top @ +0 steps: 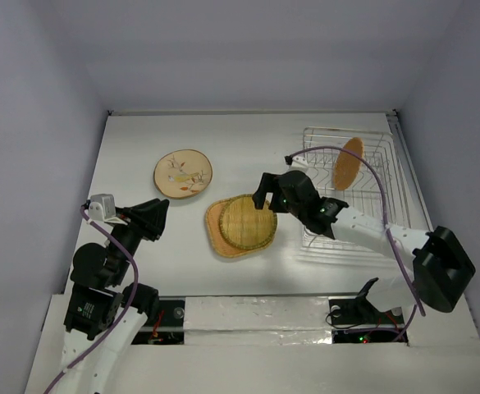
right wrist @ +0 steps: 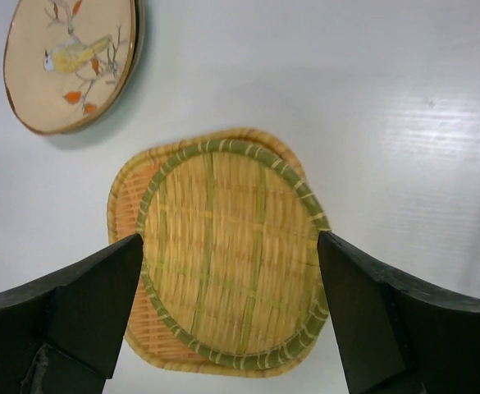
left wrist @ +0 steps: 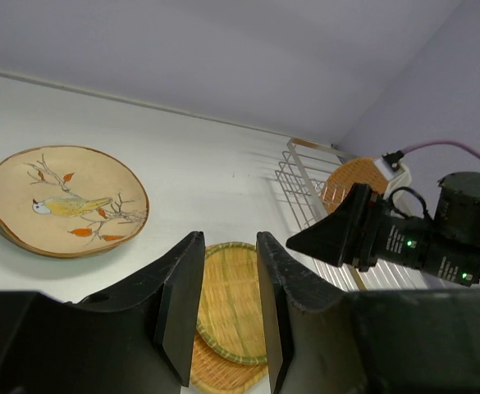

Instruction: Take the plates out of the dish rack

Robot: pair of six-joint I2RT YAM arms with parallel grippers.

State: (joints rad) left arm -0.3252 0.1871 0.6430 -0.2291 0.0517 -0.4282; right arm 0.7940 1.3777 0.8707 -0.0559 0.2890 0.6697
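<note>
The dish rack (top: 363,205) stands at the right, and one orange woven plate (top: 348,162) stands upright in it. A round woven plate with a green rim (top: 249,220) lies on a tan woven rounded-square plate (top: 220,240) at the table's middle. Left of them lies a cream plate with a bird motif (top: 183,173). My right gripper (right wrist: 230,238) hangs wide open well above the round woven plate (right wrist: 231,271), holding nothing. My left gripper (left wrist: 229,238) hovers at the left, its jaws narrowly parted and empty, pointing toward the stacked plates (left wrist: 231,304).
The white table (top: 141,271) is boxed in by pale walls at the back and both sides. A purple cable (top: 371,176) arcs from the right arm over the rack. Foil-covered panels (top: 256,316) line the near edge between the arm bases.
</note>
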